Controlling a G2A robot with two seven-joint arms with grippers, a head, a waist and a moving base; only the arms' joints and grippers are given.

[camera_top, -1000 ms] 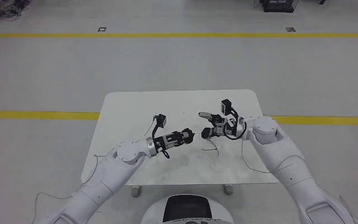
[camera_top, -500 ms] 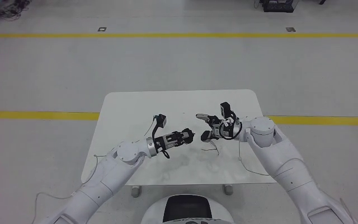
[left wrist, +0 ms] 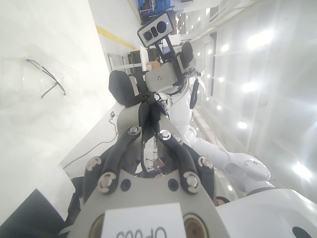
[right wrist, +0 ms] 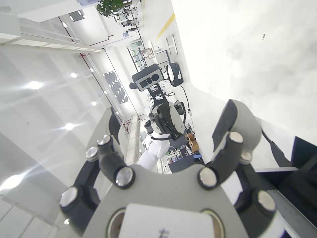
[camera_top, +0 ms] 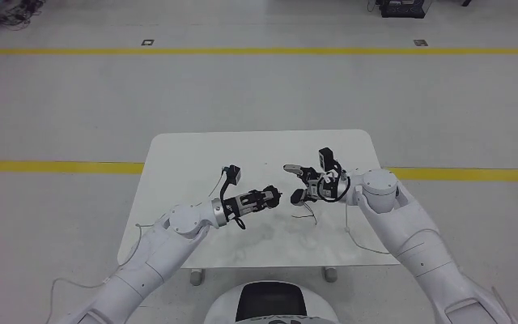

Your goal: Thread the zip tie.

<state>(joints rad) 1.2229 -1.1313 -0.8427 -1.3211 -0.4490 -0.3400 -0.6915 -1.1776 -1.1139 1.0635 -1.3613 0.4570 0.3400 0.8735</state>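
Above the middle of the table, the left tool is clenched on a black zip tie, apparently presenting its end to the released right tool just opposite, while 1 spare tie lies below.

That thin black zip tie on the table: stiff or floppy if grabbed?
The thin black plastic zip tie on the white table lies kinked, so probably floppy, not stiff. Being so slim, it is likely very light and would skid when pushed. Flat, it should not roll.
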